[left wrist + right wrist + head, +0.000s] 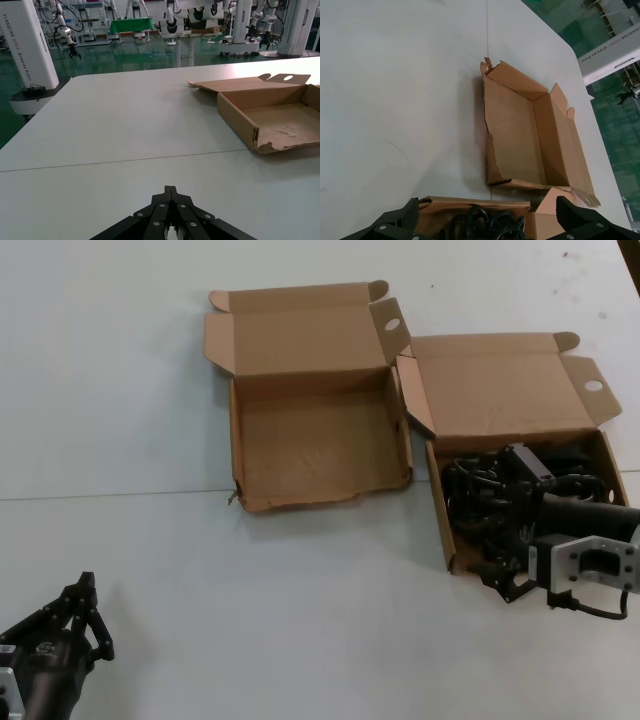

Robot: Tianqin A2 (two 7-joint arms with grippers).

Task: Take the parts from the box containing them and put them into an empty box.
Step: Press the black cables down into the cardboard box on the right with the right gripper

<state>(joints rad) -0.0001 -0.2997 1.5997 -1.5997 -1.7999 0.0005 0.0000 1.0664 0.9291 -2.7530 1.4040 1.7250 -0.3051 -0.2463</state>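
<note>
The box containing the parts lies open at the right of the table, with neat walls and a round hole in a lid flap. Black ring-shaped parts fill it. My right gripper hovers over those parts, open wide and holding nothing. In the right wrist view the parts show between the spread right gripper, in front of the box wall. The empty box, with a torn front corner, lies just left of it. My left gripper is parked shut at the table's near left.
Both lids are folded back on the table's far side. The empty box shows to one side in the left wrist view, beyond the shut left gripper. A seam crosses the white table. The empty box also shows in the right wrist view.
</note>
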